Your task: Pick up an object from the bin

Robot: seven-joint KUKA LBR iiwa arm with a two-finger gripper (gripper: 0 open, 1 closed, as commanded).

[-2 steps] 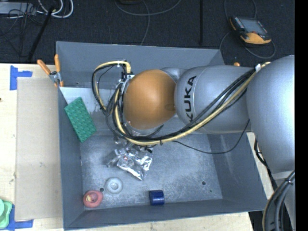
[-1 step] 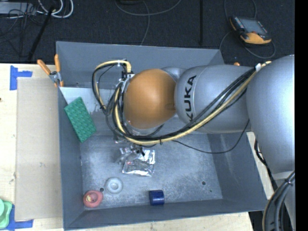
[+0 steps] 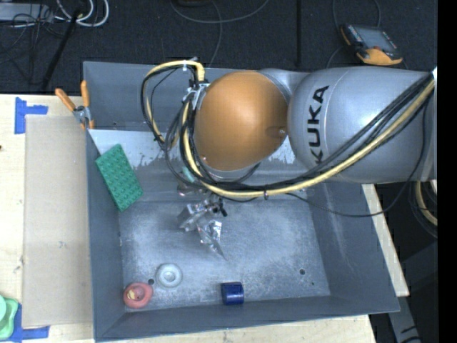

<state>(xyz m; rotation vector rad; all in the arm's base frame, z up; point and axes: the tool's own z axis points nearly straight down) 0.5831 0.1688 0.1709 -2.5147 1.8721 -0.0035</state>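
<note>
The silver arm [image 3: 357, 127] with its orange cover [image 3: 239, 120] reaches in from the right over the grey bin [image 3: 285, 241], which holds 4 loose things. The largest is a green studded plate [image 3: 119, 177], a flat rectangle lying against the bin's left wall, its long axis running from upper left to lower right. The gripper [image 3: 206, 229] hangs over the bare middle of the floor, well apart from the plate; whether it is open or closed cannot be told. Near the front wall lie a pink ring [image 3: 138, 295] at the left, a pale grey disc [image 3: 168, 275] just beside it and nearest the gripper, and a small blue block [image 3: 232, 292] further right.
</note>
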